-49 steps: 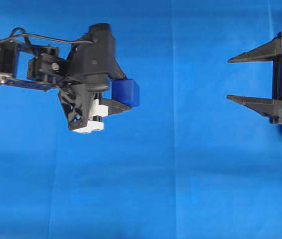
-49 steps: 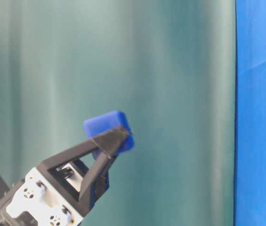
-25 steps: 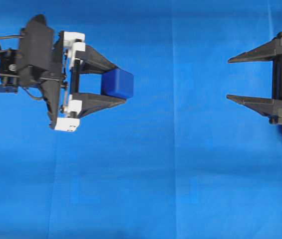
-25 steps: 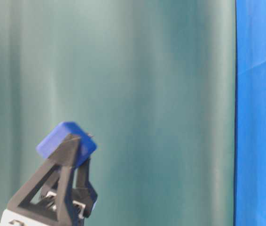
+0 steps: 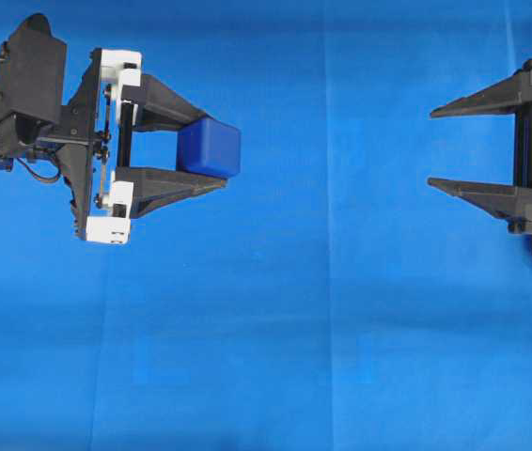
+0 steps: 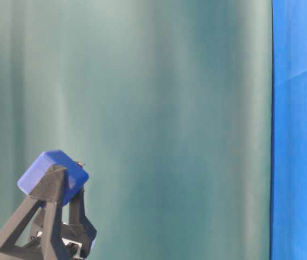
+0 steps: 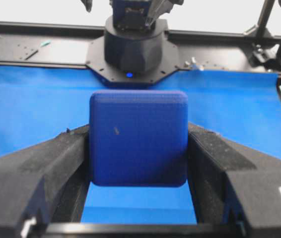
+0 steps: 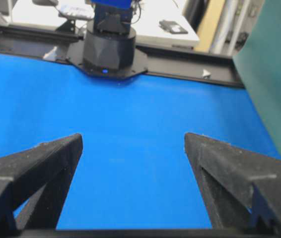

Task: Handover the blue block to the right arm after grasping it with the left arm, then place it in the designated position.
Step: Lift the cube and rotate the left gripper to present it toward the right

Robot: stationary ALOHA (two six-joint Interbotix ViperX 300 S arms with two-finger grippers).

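Overhead exterior view: the left arm's claw [image 5: 214,150] grips the blue block [image 5: 209,148] between its two black latticed fingers, near the fingertips. The block is held off the blue cloth [image 5: 322,310] that covers the worktop; the table-level exterior view confirms this, showing the block [image 6: 52,172] raised against the green backdrop [image 6: 170,108] with one finger [image 6: 50,189] across its face.

The right arm's claw [image 5: 432,148] stands with its fingers spread wide and nothing between them. It lies well apart from the block, on the far side of the cloth, at roughly the same level across the view. The two claws point toward each other, so the block sits on the line between them, with its free face turned toward the right claw.

Left wrist-mounted view: the block [image 7: 138,138] fills the gap between the fingers and touches both. The right arm's base [image 7: 133,47] stands directly beyond it.

Right wrist-mounted view: the gap between the open fingers [image 8: 36,163] shows only cloth; the block is partly visible at the top edge.

Judgement: the grasp step is complete and the handover is not yet done. The coming move calls for closing the gap along this shared line. The exposed portion of the block beyond the left fingertips is small, so finger collision is the main risk.
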